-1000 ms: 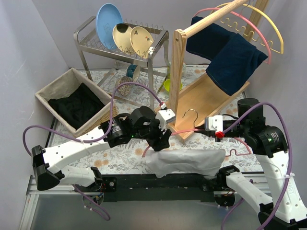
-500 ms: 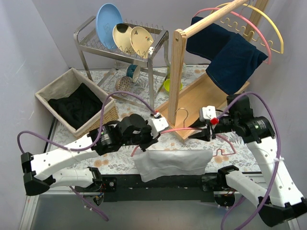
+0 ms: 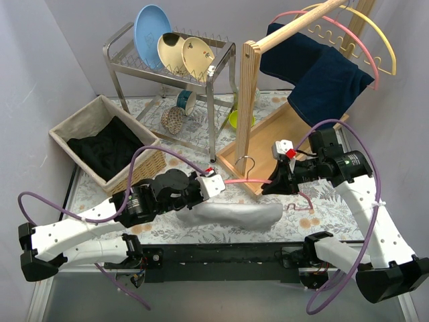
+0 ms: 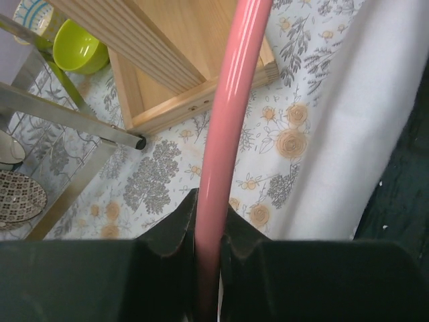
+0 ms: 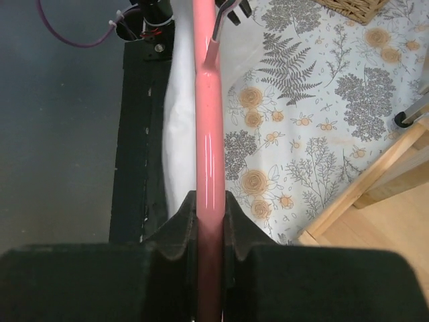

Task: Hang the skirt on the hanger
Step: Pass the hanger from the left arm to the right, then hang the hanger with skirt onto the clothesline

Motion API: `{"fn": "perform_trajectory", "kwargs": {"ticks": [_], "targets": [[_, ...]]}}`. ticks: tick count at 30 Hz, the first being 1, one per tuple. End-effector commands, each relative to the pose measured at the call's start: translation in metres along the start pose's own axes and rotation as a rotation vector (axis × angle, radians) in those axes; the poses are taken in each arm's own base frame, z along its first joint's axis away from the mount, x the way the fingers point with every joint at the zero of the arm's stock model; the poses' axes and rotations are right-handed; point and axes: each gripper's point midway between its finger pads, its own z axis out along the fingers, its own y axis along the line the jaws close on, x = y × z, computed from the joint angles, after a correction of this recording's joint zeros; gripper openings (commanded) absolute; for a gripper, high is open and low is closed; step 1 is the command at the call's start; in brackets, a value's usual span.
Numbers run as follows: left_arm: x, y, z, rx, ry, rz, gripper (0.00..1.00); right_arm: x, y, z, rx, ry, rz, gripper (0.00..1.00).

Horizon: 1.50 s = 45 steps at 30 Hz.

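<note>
A pink hanger (image 3: 242, 180) with a metal hook (image 3: 247, 163) is held level between both arms above the table. My left gripper (image 3: 221, 183) is shut on its left arm; the left wrist view shows the pink bar (image 4: 228, 100) pinched in the jaws (image 4: 209, 218). My right gripper (image 3: 269, 183) is shut on the right arm, with the bar (image 5: 208, 134) clamped between its fingers (image 5: 209, 215). The pale grey skirt (image 3: 231, 216) is bunched long and flat just in front of and below the hanger. Whether it hangs from the hanger I cannot tell.
A wicker basket (image 3: 72, 125) with black cloth sits at the left. A metal dish rack (image 3: 171, 57) with plates stands at the back. On the right, a wooden clothes stand (image 3: 249, 100) carries a dark blue cloth (image 3: 315, 74) and spare hangers (image 3: 362, 40). A green bowl (image 3: 234, 119) is behind it.
Both arms moved left and back with the hanger. My left gripper closed onto the pink bar. The skirt dropped from a hanging sheet to a flat bundle by the front edge.
</note>
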Motion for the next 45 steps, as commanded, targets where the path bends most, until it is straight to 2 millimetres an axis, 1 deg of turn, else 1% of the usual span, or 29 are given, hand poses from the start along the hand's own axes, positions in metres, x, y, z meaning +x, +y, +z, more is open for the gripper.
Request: {"fn": "perform_trajectory", "kwargs": {"ticks": [1, 2, 3, 4, 5, 6, 7, 8, 9, 10, 12, 14, 15, 16, 17, 19, 20, 22, 23, 24, 26, 29, 30, 33, 36, 37, 39, 42, 45], "targets": [[-0.050, 0.038, -0.012, -0.168, -0.183, -0.065, 0.00, 0.000, 0.022, -0.002, -0.051, 0.003, 0.073, 0.01], [-0.052, 0.041, -0.013, -0.178, -0.189, -0.075, 0.00, -0.002, 0.021, -0.004, -0.031, 0.014, 0.055, 0.01], [-0.056, 0.042, -0.014, -0.184, -0.204, -0.104, 0.00, 0.004, 0.016, -0.009, 0.017, 0.061, 0.041, 0.01], [-0.061, 0.045, -0.018, -0.192, -0.218, -0.118, 0.05, 0.003, 0.016, -0.014, 0.059, 0.079, 0.002, 0.01], [-0.062, 0.047, -0.021, -0.201, -0.222, -0.133, 0.35, 0.000, 0.014, -0.020, 0.104, 0.096, -0.037, 0.01], [-0.065, 0.047, -0.024, -0.198, -0.229, -0.155, 0.49, 0.006, 0.007, -0.029, 0.182, 0.149, -0.058, 0.01], [-0.067, 0.048, -0.028, -0.200, -0.239, -0.163, 0.62, 0.003, 0.013, -0.037, 0.226, 0.155, -0.106, 0.01], [-0.069, 0.050, -0.035, -0.202, -0.257, -0.172, 0.78, -0.002, 0.017, -0.043, 0.255, 0.157, -0.149, 0.01], [-0.068, 0.049, -0.037, -0.199, -0.258, -0.173, 0.84, -0.001, 0.018, -0.050, 0.296, 0.177, -0.171, 0.01], [-0.064, 0.049, -0.038, -0.202, -0.254, -0.173, 0.88, -0.003, 0.026, -0.056, 0.330, 0.177, -0.209, 0.01], [-0.059, 0.054, -0.047, -0.236, -0.256, -0.184, 0.96, 0.001, 0.027, -0.068, 0.398, 0.214, -0.250, 0.01], [-0.046, 0.056, -0.046, -0.265, -0.233, -0.190, 0.97, 0.008, 0.027, -0.079, 0.474, 0.237, -0.286, 0.01], [-0.041, 0.060, -0.053, -0.294, -0.236, -0.198, 0.98, 0.014, 0.028, -0.085, 0.517, 0.260, -0.300, 0.01], [-0.035, 0.061, -0.053, -0.310, -0.228, -0.199, 0.98, 0.016, 0.029, -0.091, 0.555, 0.270, -0.312, 0.01], [-0.024, 0.060, -0.050, -0.321, -0.209, -0.192, 0.98, 0.018, 0.029, -0.095, 0.585, 0.282, -0.331, 0.01], [-0.014, 0.064, -0.055, -0.364, -0.205, -0.204, 0.98, 0.027, 0.028, -0.106, 0.669, 0.311, -0.328, 0.01], [-0.005, 0.063, -0.052, -0.374, -0.192, -0.207, 0.98, 0.030, 0.027, -0.109, 0.695, 0.323, -0.328, 0.01], [0.002, 0.067, -0.057, -0.408, -0.199, -0.223, 0.98, 0.035, 0.028, -0.117, 0.766, 0.335, -0.318, 0.01], [0.001, 0.067, -0.057, -0.413, -0.215, -0.233, 0.98, 0.034, 0.029, -0.119, 0.787, 0.332, -0.322, 0.01], [0.008, 0.064, -0.054, -0.412, -0.212, -0.233, 0.98, 0.032, 0.029, -0.123, 0.815, 0.327, -0.319, 0.01], [0.008, 0.065, -0.053, -0.420, -0.232, -0.240, 0.98, 0.023, 0.031, -0.134, 0.896, 0.323, -0.324, 0.01], [0.017, 0.061, -0.043, -0.418, -0.205, -0.235, 0.98, 0.014, 0.023, -0.154, 1.014, 0.336, -0.307, 0.01], [0.019, 0.059, -0.041, -0.417, -0.195, -0.233, 0.98, 0.011, 0.016, -0.166, 1.079, 0.347, -0.292, 0.01], [0.026, 0.055, -0.032, -0.408, -0.163, -0.235, 0.98, 0.001, 0.010, -0.185, 1.181, 0.356, -0.279, 0.01], [0.029, 0.050, -0.028, -0.393, -0.165, -0.250, 0.98, -0.014, 0.001, -0.210, 1.315, 0.348, -0.269, 0.01], [0.032, 0.049, -0.027, -0.390, -0.165, -0.260, 0.98, -0.026, -0.001, -0.215, 1.350, 0.316, -0.290, 0.01], [0.031, 0.046, -0.027, -0.375, -0.182, -0.275, 0.98, -0.046, -0.002, -0.222, 1.371, 0.279, -0.316, 0.01], [0.031, 0.040, -0.027, -0.349, -0.207, -0.309, 0.98, -0.069, -0.013, -0.229, 1.390, 0.232, -0.319, 0.01], [0.033, 0.034, -0.024, -0.323, -0.218, -0.325, 0.98, -0.100, -0.028, -0.222, 1.357, 0.110, -0.331, 0.01]]}}
